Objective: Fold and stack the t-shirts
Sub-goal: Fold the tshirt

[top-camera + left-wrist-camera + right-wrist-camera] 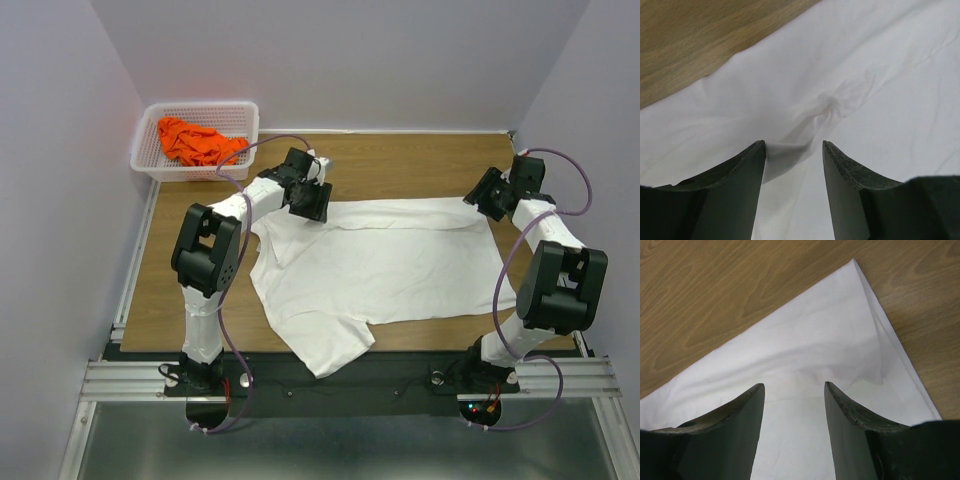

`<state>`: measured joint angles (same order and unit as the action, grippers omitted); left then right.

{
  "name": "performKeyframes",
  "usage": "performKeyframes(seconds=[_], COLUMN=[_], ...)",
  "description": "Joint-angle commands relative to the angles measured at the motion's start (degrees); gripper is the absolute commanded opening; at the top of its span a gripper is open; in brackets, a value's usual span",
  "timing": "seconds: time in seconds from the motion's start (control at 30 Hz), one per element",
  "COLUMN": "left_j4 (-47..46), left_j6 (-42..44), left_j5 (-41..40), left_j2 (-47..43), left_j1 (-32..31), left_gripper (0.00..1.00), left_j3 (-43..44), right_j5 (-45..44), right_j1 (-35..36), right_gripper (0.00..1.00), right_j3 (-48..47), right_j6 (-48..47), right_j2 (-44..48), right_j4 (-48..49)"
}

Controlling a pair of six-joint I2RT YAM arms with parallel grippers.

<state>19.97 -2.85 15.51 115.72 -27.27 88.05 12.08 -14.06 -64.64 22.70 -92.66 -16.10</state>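
Noted large white soft-cloth short-sleeved t-shirt (390, 265) spread on brown wood-grain table top (420, 160), mid-table in top view. Read long axis as 9-to-3 o'clock: neck end toward 9, hem toward 3, one sleeve trailing toward 6 to the near table edge. Logged a narrow folded-over band along the far (12 o'clock) edge.

Found left black two-finger gripper (314, 208) over the shirt's 11 o'clock shoulder area. Checked left wrist view: jaws parted, left gripper (794, 146) pointed down at white cloth, a raised pucker of fabric running from 1 o'clock into the gap and touching one finger (747, 170); not pinched as far as can be seen.

Found right black two-finger gripper (482, 200) at the shirt's 1 o'clock hem corner. Checked right wrist view: jaws parted, nothing between them, right gripper (794, 386) just short of the cloth corner, which points to 12 o'clock from the fingertips.

Recorded bright orange crumpled cloth t-shirt (197, 142) inside white plastic mesh basket (204, 107), at 10 o'clock, well apart from both grippers.
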Motion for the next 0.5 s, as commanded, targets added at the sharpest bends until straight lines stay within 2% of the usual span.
performKeyframes(seconds=[0.0,0.1,0.17,0.33,0.47], left_j4=[0.9,0.9,0.8,1.0,1.8], left_j6=[0.2,0.2,0.2,0.8,2.4], left_j5=[1.0,1.5,2.0,3.1,4.0], left_j2=[-3.2,-2.8,-2.6,-3.3,-4.4], left_j1=[-0.2,-0.2,-0.2,-1.1,-2.8], left_gripper=[0.59,0.56,0.47,0.17,0.08], left_j3=[-1.4,-1.7,-1.7,-1.8,-3.5], right_j5=[0.2,0.3,0.3,0.3,0.5], right_j1=[0.0,0.0,0.0,0.0,0.0], right_gripper=[0.57,0.57,0.57,0.57,0.57], right_j3=[-0.3,-0.4,-0.4,-0.4,-0.3], right_j6=[-0.5,-0.5,-0.2,-0.2,-0.1], right_j2=[0.5,0.2,0.0,0.1,0.4], right_j4=[0.5,0.5,0.5,0.5,0.5])
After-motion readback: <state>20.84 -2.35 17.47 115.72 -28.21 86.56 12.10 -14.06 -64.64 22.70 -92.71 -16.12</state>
